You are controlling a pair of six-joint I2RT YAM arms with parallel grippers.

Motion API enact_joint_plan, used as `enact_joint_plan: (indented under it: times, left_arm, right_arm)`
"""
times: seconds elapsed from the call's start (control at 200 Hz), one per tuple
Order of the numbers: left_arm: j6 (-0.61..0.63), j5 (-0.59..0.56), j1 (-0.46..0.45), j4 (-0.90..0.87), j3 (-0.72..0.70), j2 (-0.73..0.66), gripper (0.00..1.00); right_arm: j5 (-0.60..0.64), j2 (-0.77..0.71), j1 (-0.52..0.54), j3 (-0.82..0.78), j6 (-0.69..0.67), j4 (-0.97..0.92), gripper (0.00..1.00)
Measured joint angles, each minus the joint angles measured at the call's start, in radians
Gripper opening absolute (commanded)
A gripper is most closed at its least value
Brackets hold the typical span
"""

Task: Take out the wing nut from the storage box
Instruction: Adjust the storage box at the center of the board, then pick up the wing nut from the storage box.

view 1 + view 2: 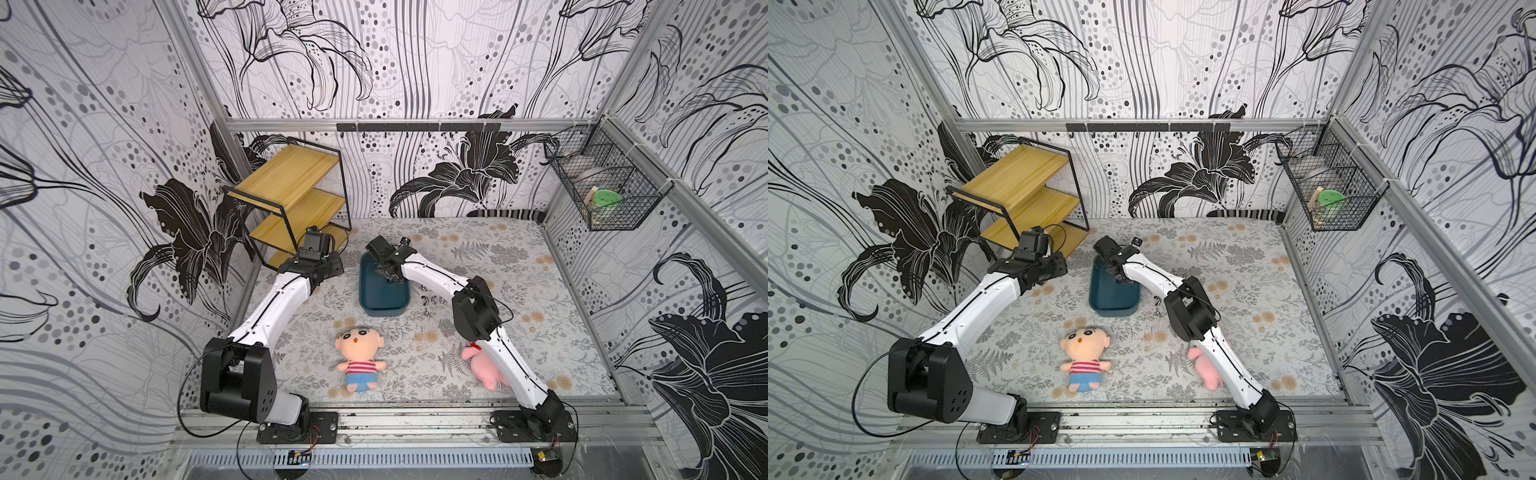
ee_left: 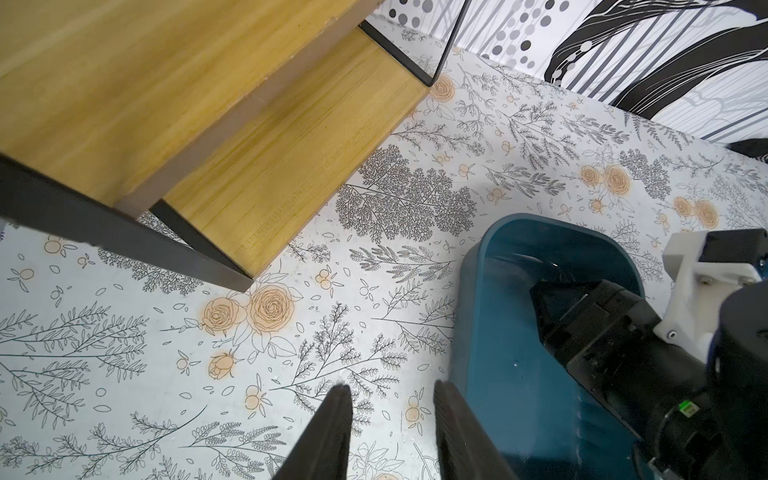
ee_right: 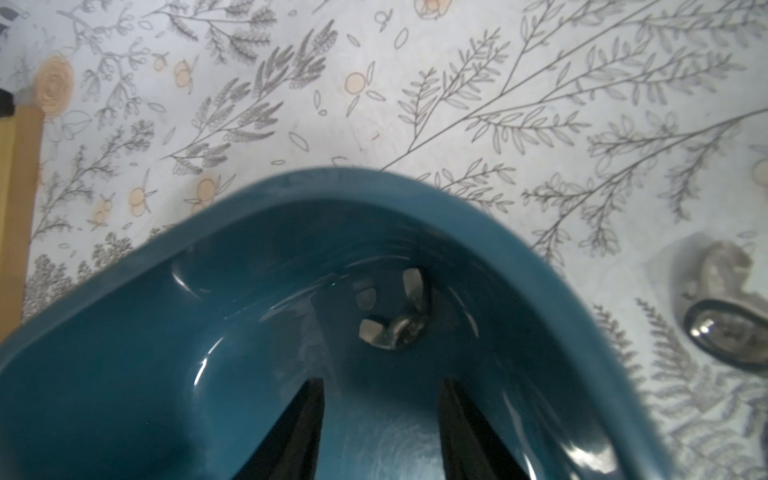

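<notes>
The storage box (image 1: 382,309) (image 1: 1113,310) is a dark teal tub in the middle of the table. One silver wing nut (image 3: 395,326) lies on its floor near a rounded end wall (image 3: 374,183). My right gripper (image 3: 380,382) (image 1: 389,277) reaches down inside the box, open, its fingertips just short of the nut with nothing between them. My left gripper (image 2: 392,388) (image 1: 337,268) hovers open over the tablecloth just left of the box's outer wall (image 2: 498,332), holding nothing.
Several loose wing nuts (image 1: 430,300) (image 3: 719,299) lie on the cloth right of the box. A wooden shelf (image 1: 291,199) stands at the back left. A plush boy doll (image 1: 359,353) and a pink plush (image 1: 484,368) lie in front. A wire basket (image 1: 602,183) hangs on the right wall.
</notes>
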Motion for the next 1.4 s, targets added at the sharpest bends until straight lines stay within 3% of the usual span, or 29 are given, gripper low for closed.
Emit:
enact_joint_plan:
  times: [0.27,0.651,0.881,1.052,1.402]
  left_arm:
    - [0.003,0.000,0.004,0.000,-0.013,0.000,0.40]
    - [0.003,0.023,0.004,0.021,-0.024,0.004,0.40]
    - [0.034,0.053,-0.035,0.045,-0.020,0.010,0.42]
    - [0.070,0.093,-0.106,0.070,0.017,0.047,0.45]
    - [0.168,0.119,-0.273,0.092,0.255,0.346,0.47]
  right_arm:
    - [-0.016,0.009,-0.011,0.001,-0.016,0.009,0.39]
    - [-0.003,-0.011,0.007,-0.015,-0.254,0.060,0.48]
    - [0.048,-0.220,0.005,-0.167,-0.344,0.087,0.51]
    - [0.064,-0.406,-0.058,-0.296,-0.385,0.127,0.51]
    - [0.057,-0.571,-0.225,-0.589,-0.455,0.174,0.52]
